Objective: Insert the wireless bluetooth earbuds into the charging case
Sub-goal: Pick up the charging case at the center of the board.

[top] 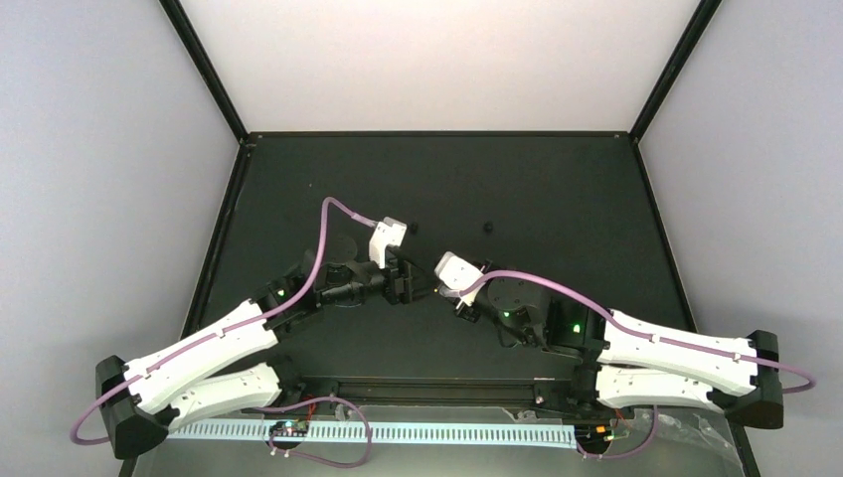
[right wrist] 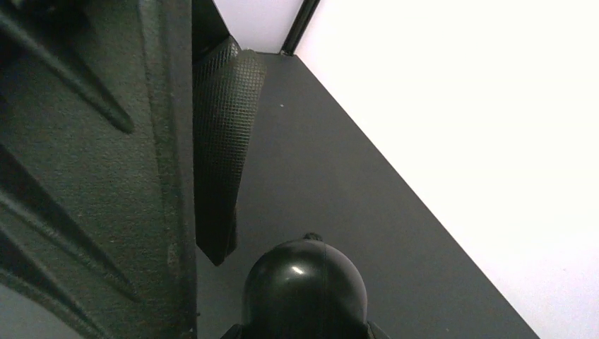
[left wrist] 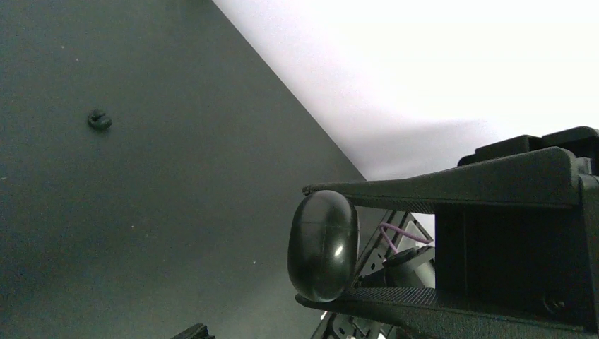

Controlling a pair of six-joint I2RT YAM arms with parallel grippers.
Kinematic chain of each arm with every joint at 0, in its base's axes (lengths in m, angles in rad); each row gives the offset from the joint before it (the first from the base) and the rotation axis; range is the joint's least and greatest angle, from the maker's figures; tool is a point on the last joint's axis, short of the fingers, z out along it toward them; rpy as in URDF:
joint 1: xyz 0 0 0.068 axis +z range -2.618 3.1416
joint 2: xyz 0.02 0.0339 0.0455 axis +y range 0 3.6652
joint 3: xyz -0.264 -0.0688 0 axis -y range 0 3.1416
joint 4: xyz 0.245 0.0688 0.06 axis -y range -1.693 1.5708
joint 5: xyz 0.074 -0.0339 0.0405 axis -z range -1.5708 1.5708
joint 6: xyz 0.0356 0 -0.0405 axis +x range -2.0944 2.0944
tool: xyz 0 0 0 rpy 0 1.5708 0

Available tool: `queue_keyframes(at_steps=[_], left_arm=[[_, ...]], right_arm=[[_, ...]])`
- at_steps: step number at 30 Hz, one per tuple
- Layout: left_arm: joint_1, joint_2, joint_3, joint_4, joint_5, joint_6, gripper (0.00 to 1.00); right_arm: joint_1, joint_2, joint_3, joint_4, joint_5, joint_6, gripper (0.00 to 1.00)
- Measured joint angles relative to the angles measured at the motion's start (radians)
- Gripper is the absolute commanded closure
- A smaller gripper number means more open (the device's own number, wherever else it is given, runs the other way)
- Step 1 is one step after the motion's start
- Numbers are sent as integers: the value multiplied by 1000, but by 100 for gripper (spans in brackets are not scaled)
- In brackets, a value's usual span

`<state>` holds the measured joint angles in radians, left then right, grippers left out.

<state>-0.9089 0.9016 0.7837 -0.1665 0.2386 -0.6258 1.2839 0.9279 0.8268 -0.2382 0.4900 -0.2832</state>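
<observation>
Black charging case (left wrist: 323, 245), lid closed, sits clamped in our left gripper (left wrist: 305, 244); our right gripper's (top: 449, 270) opening we cannot tell. One earbud (top: 487, 227) lies loose at one o'clock, so we judge insertion not yet begun.

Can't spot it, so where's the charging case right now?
Left wrist view: the charging case is pinched in the left gripper, near the middle of the table.

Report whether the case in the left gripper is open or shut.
Shut: the black case, clamped in the left gripper, shows only a thin seam, no raised lid.
</observation>
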Motion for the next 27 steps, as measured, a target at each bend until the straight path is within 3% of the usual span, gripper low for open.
queue_keyframes(at_steps=[17, 27], left_arm=[[2, -66, 15, -15, -66, -5, 31], [2, 20, 54, -13, -64, -2, 42]], right_arm=[[19, 22, 13, 0, 22, -8, 82], [37, 34, 48, 3, -6, -8, 82]])
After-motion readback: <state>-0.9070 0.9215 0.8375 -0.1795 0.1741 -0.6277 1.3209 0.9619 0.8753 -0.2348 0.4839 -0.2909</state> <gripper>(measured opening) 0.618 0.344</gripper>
